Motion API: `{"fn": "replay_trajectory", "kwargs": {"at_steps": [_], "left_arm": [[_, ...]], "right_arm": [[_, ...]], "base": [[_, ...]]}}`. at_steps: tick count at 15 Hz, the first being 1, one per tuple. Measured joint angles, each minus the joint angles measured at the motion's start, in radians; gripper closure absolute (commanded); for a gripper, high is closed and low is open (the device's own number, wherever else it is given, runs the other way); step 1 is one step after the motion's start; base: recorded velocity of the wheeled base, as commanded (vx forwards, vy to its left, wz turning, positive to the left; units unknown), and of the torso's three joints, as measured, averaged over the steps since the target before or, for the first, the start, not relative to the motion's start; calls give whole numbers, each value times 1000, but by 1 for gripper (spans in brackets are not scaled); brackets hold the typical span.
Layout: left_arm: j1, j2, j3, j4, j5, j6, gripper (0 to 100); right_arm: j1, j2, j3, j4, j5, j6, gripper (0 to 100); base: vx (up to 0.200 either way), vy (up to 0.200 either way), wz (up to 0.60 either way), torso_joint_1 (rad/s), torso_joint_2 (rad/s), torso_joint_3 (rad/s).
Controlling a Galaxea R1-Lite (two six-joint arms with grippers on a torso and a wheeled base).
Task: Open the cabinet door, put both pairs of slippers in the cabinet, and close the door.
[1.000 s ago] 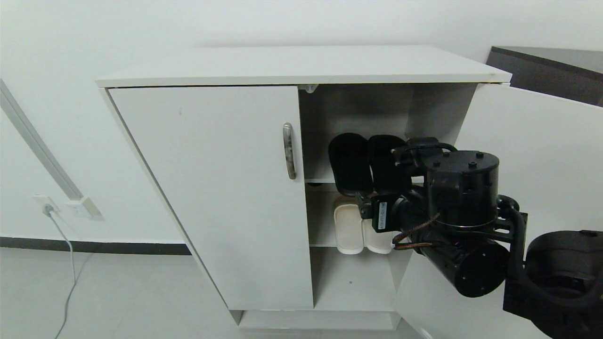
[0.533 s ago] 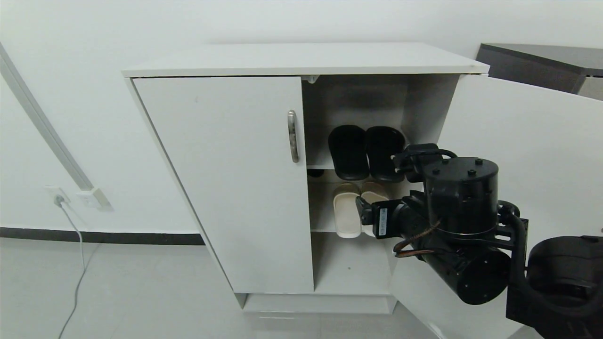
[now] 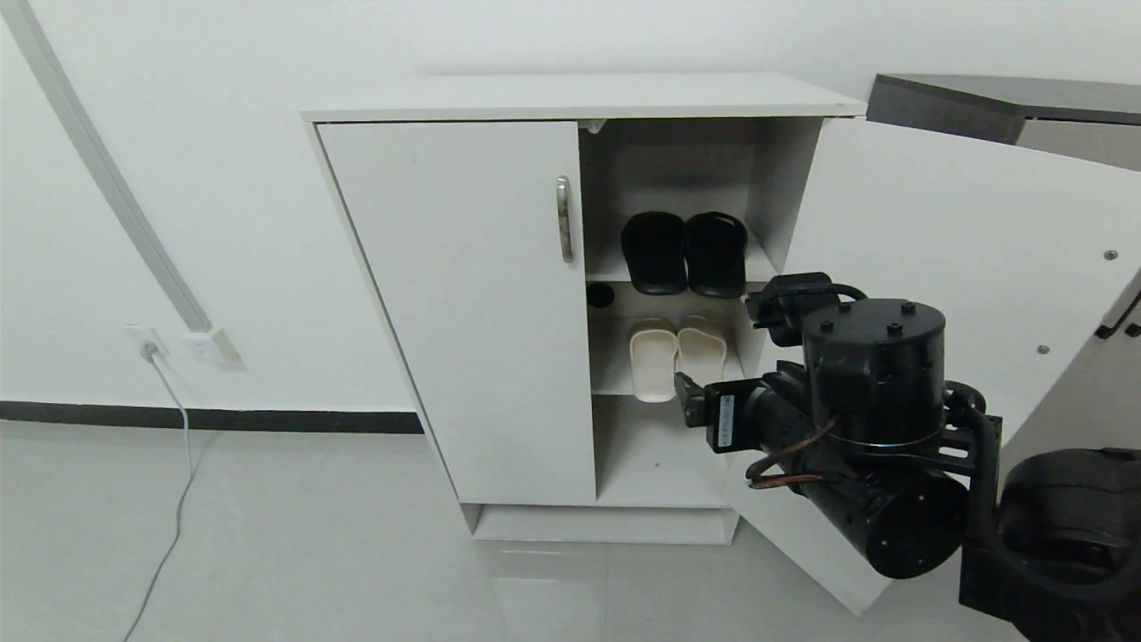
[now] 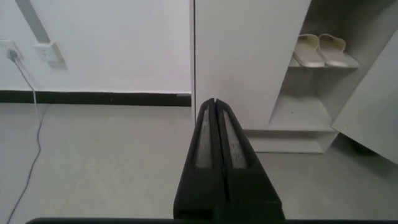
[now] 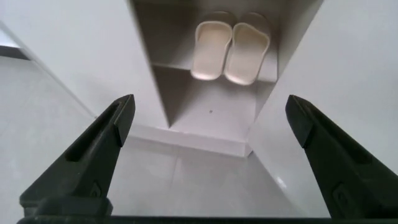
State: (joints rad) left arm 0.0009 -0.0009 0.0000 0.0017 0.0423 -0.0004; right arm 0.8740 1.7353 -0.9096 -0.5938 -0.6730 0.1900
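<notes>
The white cabinet [image 3: 579, 94] stands with its left door [image 3: 463, 303] closed and its right door [image 3: 945, 267] swung wide open. A black pair of slippers [image 3: 682, 254] lies on the upper shelf. A white pair of slippers [image 3: 677, 361] [image 5: 230, 43] [image 4: 320, 50] lies on the shelf below. My right gripper [image 5: 210, 106] is open and holds nothing; it hangs in front of the open half, short of the shelves. My left gripper [image 4: 214, 102] is shut with nothing in it, low over the floor left of the cabinet.
The left door's metal handle [image 3: 563, 218] sits by the opening. A wall socket [image 3: 147, 343] and a hanging cable [image 3: 178, 464] are at the left. A grey counter [image 3: 1007, 102] stands behind the open door. Tiled floor [image 3: 312, 562] spreads before the cabinet.
The whole head view has shifted: the camera has backed away from the cabinet, and the right arm has come back with it. Slippers and doors lie as before.
</notes>
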Motion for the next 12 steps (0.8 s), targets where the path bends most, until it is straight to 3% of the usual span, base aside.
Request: {"fn": "replay_trajectory", "kwargs": {"at_steps": [1, 2, 8, 12], "left_arm": [[1, 0, 0, 1, 0, 0, 100], [0, 0, 0, -1, 0, 1, 100], [0, 0, 0, 0, 0, 0, 100], [1, 0, 0, 0, 0, 1, 100]], "right_arm": [[0, 0, 0, 2, 0, 1, 0], [1, 0, 0, 0, 0, 3, 100], [-2, -9, 26, 3, 8, 2, 100], [-34, -21, 86, -27, 68, -17, 100]], "base": [[0, 0, 0, 0, 0, 0], [0, 0, 0, 0, 0, 0], [0, 0, 0, 0, 0, 0], [0, 0, 0, 0, 0, 0]]}}
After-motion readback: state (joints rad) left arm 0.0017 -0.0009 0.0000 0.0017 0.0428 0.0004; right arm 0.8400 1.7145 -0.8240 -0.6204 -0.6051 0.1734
